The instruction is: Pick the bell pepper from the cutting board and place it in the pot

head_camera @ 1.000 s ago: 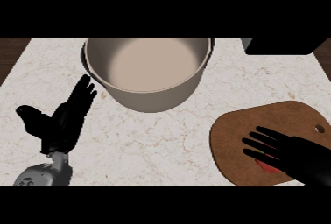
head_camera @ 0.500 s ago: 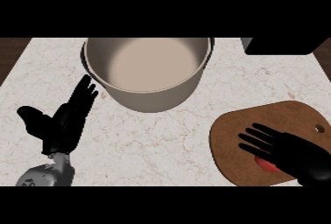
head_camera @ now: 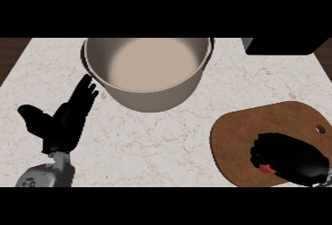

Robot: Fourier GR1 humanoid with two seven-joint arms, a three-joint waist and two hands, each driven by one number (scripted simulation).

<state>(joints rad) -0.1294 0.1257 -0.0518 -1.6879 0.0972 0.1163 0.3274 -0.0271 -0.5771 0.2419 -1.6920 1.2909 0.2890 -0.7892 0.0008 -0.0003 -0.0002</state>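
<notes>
The bell pepper (head_camera: 265,167) lies on the cutting board (head_camera: 243,132), at the board's near middle part, and shows only as small red patches under the right hand (head_camera: 288,157); so little of it is visible that its long axis and the way it points cannot be told. The right hand covers it from above with its fingers curled down around it, whereas a second ago those fingers were spread flat and straight over the board, reaching toward the far left. The hand has also bunched up into a rounder shape over the same spot on the board. The pot (head_camera: 149,70) stands at the far side of the counter (head_camera: 168,136), well apart from the board, its pale inside bare. The left hand (head_camera: 65,121) rests open at the view's left, fingers straight and pointing away toward the pot's near left wall, thumb out to the side, in the same place and pose as before. A dark object (head_camera: 282,45) sits at the far right corner.
</notes>
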